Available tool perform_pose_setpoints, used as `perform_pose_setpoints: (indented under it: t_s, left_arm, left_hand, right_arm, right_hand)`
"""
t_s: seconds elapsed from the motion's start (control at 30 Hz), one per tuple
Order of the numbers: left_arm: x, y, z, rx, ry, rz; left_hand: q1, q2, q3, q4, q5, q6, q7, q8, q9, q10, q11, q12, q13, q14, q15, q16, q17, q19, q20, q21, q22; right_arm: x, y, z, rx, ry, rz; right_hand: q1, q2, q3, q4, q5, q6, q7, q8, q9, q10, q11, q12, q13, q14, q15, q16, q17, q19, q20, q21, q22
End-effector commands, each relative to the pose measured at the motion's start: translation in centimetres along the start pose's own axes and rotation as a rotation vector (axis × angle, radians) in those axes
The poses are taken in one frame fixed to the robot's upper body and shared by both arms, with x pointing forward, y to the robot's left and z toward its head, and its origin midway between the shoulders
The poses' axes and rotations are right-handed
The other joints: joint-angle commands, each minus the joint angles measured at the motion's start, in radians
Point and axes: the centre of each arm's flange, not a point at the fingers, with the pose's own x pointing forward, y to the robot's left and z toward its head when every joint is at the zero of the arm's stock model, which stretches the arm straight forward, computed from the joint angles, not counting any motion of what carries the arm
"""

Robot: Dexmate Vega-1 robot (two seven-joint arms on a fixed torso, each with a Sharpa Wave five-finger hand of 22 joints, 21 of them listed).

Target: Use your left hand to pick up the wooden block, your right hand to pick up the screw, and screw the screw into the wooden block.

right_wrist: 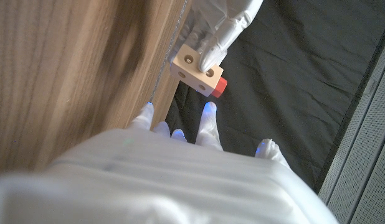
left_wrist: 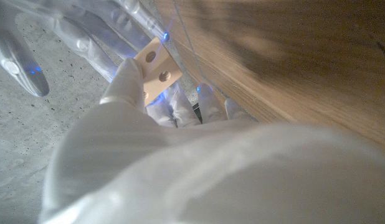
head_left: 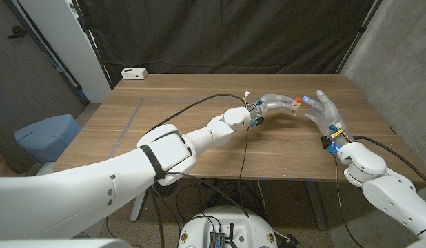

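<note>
Where held, block (right_wrist: 195,68) red-capped (right_wrist: 221,86).

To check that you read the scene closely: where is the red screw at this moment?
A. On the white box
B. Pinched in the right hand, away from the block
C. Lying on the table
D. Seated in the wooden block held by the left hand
D: the red screw sits against the wooden block, which the left hand holds, while the right hand is spread beside it.

Wooden block (head_left: 294,105) held above counter (head_left: 185,131), right of centre, in left hand (head_left: 271,105). Screw (right_wrist: 221,85) set in block's side. Right hand (head_left: 325,110) just right of block. Power strip (head_left: 134,73) at counter's far-left corner.
</note>
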Motion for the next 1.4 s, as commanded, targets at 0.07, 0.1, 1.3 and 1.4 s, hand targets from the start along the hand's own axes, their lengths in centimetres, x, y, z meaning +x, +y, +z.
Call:
perform_pose_setpoints:
  t_s: [0.07, 0.1, 1.3, 1.4]
  left_arm:
    - [-0.02, 0.03, -0.07, -0.001, 0.004, -0.003]
    - [-0.03, 0.04, -0.08, 0.000, 0.004, -0.002]
    - [-0.05, -0.13, -0.23, -0.008, 0.007, -0.001]
    - [-0.04, -0.20, -0.21, -0.008, 0.005, -0.001]
  left_hand:
    - [-0.016, 0.041, 0.047, 0.043, 0.008, 0.081, 0.032, 0.008, 0.004, 0.012, -0.003, 0.017, 0.004, 0.011, -0.097, -0.001, 0.001, 0.009, 0.002, 0.000, 0.003]
    - [-0.017, 0.041, 0.047, 0.043, 0.008, 0.081, 0.032, 0.008, 0.004, 0.013, -0.003, 0.018, 0.004, 0.011, -0.097, -0.001, 0.001, 0.008, 0.002, 0.000, 0.003]
    - [-0.018, 0.040, 0.047, 0.043, 0.008, 0.081, 0.032, 0.008, 0.004, 0.013, -0.003, 0.018, 0.004, 0.011, -0.096, -0.002, 0.001, 0.008, 0.002, 0.000, 0.003]
    - [-0.018, 0.040, 0.047, 0.044, 0.008, 0.081, 0.033, 0.008, 0.004, 0.012, -0.003, 0.017, 0.004, 0.012, -0.097, -0.002, 0.001, 0.008, 0.002, 0.000, 0.003]
  right_arm:
    - [0.67, 0.20, -0.07, 0.002, 0.004, 0.023]
    - [0.75, 0.24, -0.07, 0.003, 0.004, 0.025]
    - [0.36, 0.32, 0.02, -0.001, 0.004, 0.015]
    - [0.14, 0.31, 0.12, -0.004, 0.002, 0.011]
  right_hand:
    - [-0.005, -0.004, -0.001, 0.002, 0.005, -0.009, -0.003, 0.001, 0.001, -0.022, 0.001, -0.006, 0.004, -0.069, 0.007, 0.000, 0.002, -0.009, 0.002, -0.002, 0.002]
    - [-0.005, -0.004, -0.001, 0.002, 0.005, -0.010, -0.004, 0.002, 0.001, -0.023, 0.000, -0.006, 0.004, -0.069, 0.007, 0.000, 0.003, -0.010, 0.002, -0.002, 0.002]
    - [-0.003, 0.002, -0.007, 0.009, 0.010, 0.126, 0.027, 0.051, 0.001, 0.024, -0.008, 0.019, 0.003, -0.055, 0.002, 0.013, 0.001, 0.003, -0.003, 0.009, 0.001]
    - [-0.002, 0.003, -0.007, 0.009, 0.011, 0.140, 0.033, 0.054, 0.001, 0.034, -0.013, 0.021, 0.003, -0.052, 0.003, 0.014, 0.001, 0.005, -0.004, 0.009, 0.001]
